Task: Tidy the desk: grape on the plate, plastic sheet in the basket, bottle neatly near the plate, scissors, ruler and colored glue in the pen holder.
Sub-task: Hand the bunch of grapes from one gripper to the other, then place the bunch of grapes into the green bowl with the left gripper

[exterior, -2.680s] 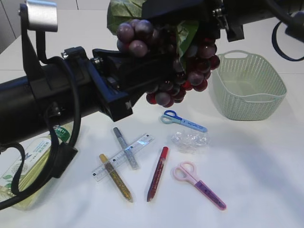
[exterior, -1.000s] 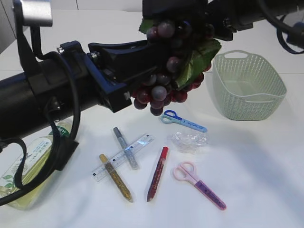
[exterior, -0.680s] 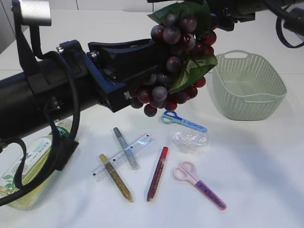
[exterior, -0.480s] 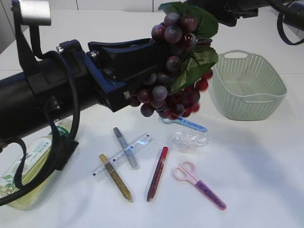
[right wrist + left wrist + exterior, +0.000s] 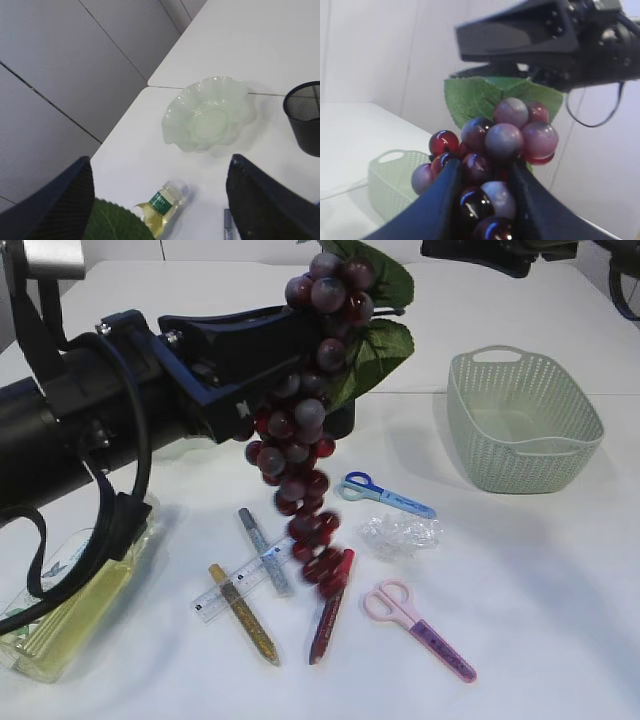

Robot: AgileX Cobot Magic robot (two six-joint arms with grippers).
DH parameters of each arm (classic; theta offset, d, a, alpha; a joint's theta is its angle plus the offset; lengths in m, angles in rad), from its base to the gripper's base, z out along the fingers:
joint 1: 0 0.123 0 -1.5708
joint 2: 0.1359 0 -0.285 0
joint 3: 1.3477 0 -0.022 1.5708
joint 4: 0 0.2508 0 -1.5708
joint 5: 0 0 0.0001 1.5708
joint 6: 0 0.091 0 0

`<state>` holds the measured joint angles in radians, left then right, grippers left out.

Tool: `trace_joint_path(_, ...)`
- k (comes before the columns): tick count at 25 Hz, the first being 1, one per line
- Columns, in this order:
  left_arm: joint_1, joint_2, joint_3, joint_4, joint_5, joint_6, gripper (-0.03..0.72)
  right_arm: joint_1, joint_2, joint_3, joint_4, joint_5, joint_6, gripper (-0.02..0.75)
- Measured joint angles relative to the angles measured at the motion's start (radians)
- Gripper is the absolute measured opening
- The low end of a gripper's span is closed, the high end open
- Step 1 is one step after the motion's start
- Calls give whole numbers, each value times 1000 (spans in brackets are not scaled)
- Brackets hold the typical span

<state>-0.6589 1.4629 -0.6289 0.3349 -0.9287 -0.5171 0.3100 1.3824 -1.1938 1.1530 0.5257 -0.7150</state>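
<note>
My left gripper (image 5: 300,360) is shut on the upper part of a purple-red grape bunch (image 5: 300,450) with green leaves. It holds the bunch above the table, and the lower grapes hang down over the glue pens. The left wrist view shows grapes (image 5: 505,140) wedged between the jaws (image 5: 484,195). My right gripper (image 5: 165,200) is open and empty, high above the table. Below it are a pale green plate (image 5: 172,125), a lying bottle (image 5: 162,205) and a black mesh pen holder (image 5: 305,117). Its arm (image 5: 500,252) shows at the top edge of the exterior view.
On the table lie blue scissors (image 5: 385,495), pink scissors (image 5: 415,625), a crumpled plastic sheet (image 5: 400,535), a clear ruler (image 5: 240,585), and silver (image 5: 262,550), gold (image 5: 243,615) and red (image 5: 325,625) glue pens. A green basket (image 5: 590,410) stands back right. The bottle (image 5: 70,610) lies front left.
The right gripper has let go of the bunch and drawn up and away. The bunch now hangs lower from the left gripper, which has shifted slightly left.
</note>
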Motion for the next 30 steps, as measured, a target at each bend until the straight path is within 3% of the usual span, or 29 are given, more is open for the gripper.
trace_joint_path(3,24,0,0,-2,0,0,214,-17,0,0,-102,0,70,622)
trace_joint_path(7,53,0,0,-2,0,2,213,-21,0,0,-323,14,232,607)
trace_joint_path(13,108,0,0,-2,0,2,213,-21,0,0,-747,112,538,594)
trace_joint_path(19,189,0,0,-35,0,2,213,-21,0,0,-1078,278,733,594)
trace_joint_path(23,251,0,-16,-55,22,2,213,-21,0,0,-1177,370,766,594)
trace_joint_path(30,329,18,-152,-63,153,2,213,-21,0,0,-1207,433,774,593)
